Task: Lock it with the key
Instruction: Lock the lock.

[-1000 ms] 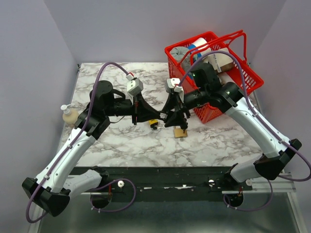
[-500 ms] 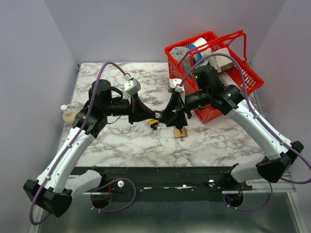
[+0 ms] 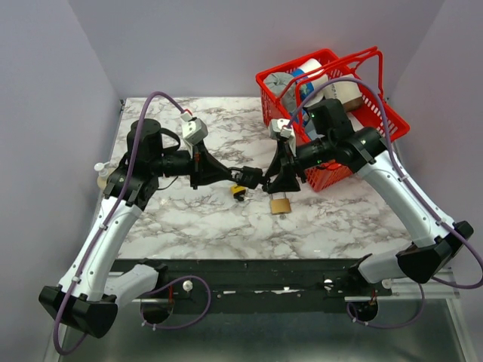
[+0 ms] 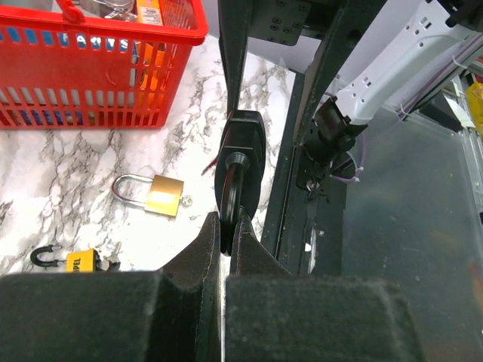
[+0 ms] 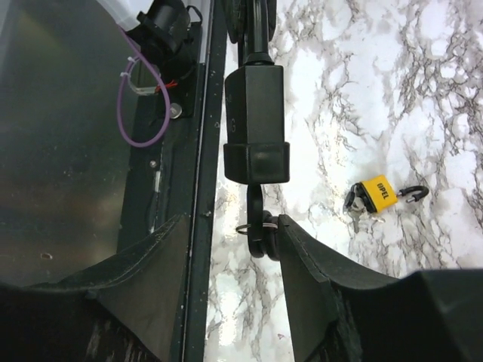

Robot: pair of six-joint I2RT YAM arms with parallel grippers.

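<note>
Left end effector (image 4: 225, 219) is shut tight on the shackle of a black padlock (image 4: 241, 143), holding it in the air over the middle of the desk (image 3: 189, 219); right end effector (image 5: 234, 219) faces it from the right, its jaws apart and gripping nothing; one key (image 5: 257, 222) with a wire ring sticks out of the padlock's base between those open fingers, close to one of them. Three padlocks in all: the black one held up, a brass padlock (image 4: 160, 194) lying flat on the desk on the near side, and a yellow padlock (image 5: 376, 193) lying just to its left. One red basket (image 4: 90, 102) stands at the far right, holding several items; one small bottle (image 3: 106, 179) sits at the left edge.
</note>
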